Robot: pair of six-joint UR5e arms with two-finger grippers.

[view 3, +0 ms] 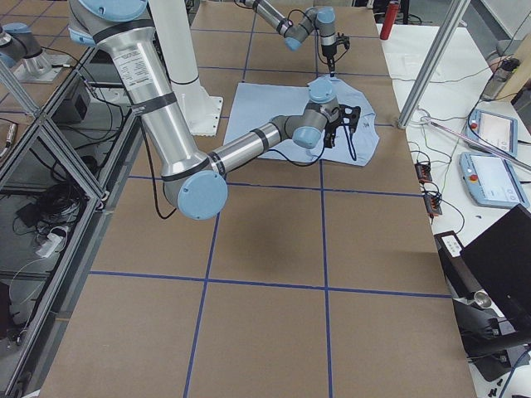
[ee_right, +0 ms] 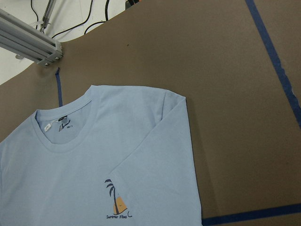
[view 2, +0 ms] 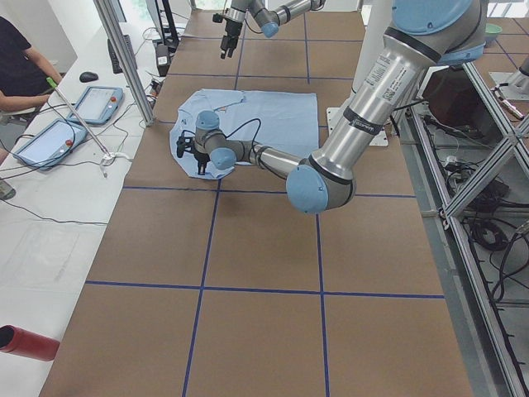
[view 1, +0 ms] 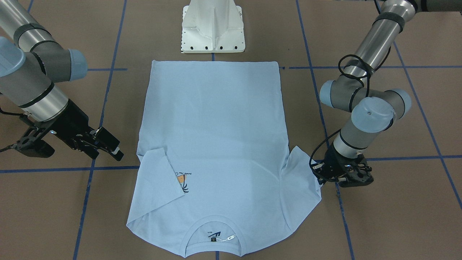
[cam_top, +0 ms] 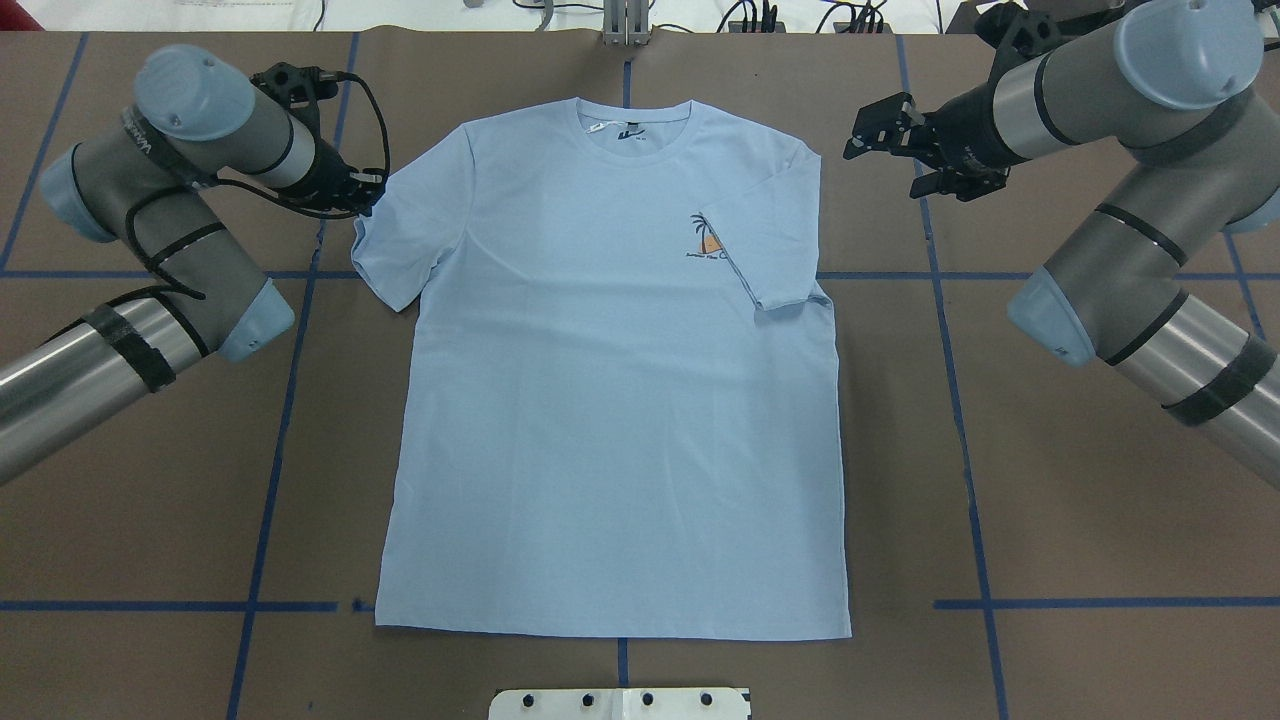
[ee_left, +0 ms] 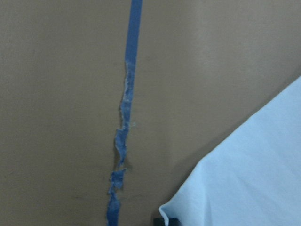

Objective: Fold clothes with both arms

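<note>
On the brown table (cam_top: 1000, 500), the blue T-shirt (cam_top: 610, 400) lies flat, front up.
My right gripper (cam_top: 885, 160) hangs beside it with fingers apart. My left gripper (cam_top: 370, 196) pinches a sleeve (cam_top: 410, 235) edge.

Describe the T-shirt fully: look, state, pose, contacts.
The T-shirt is light blue, short-sleeved, cotton-looking, lying flat and face up on the brown table, ribbed collar away from the robot. The sleeve on the robot's right is folded in, partly covering the palm print. The left gripper pinches the edge of the other sleeve.
</note>
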